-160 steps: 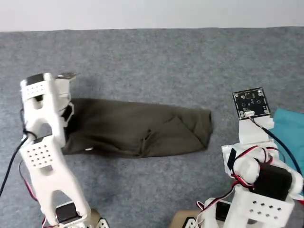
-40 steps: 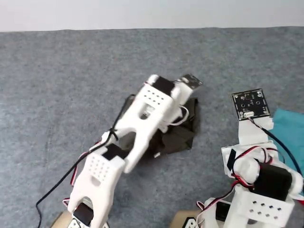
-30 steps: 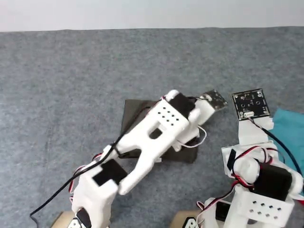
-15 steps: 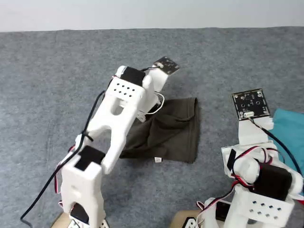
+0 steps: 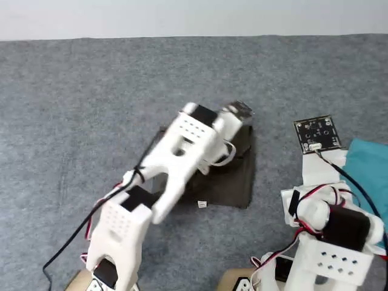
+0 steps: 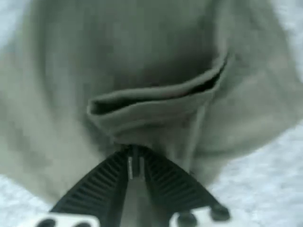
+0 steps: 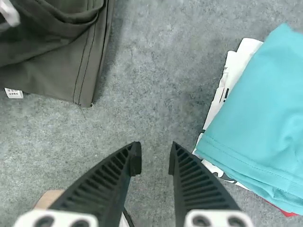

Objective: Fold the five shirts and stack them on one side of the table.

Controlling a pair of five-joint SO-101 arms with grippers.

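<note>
Olive shirt [image 5: 233, 182], seemingly mostly folded, pinched in the closed left pincer [image 6: 135, 163]; stack [image 7: 255, 109] lies beside the part-open, empty right pincer [image 7: 154, 158].

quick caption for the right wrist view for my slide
Open right gripper above the grey table, between the olive shirt and the teal shirt.
</note>
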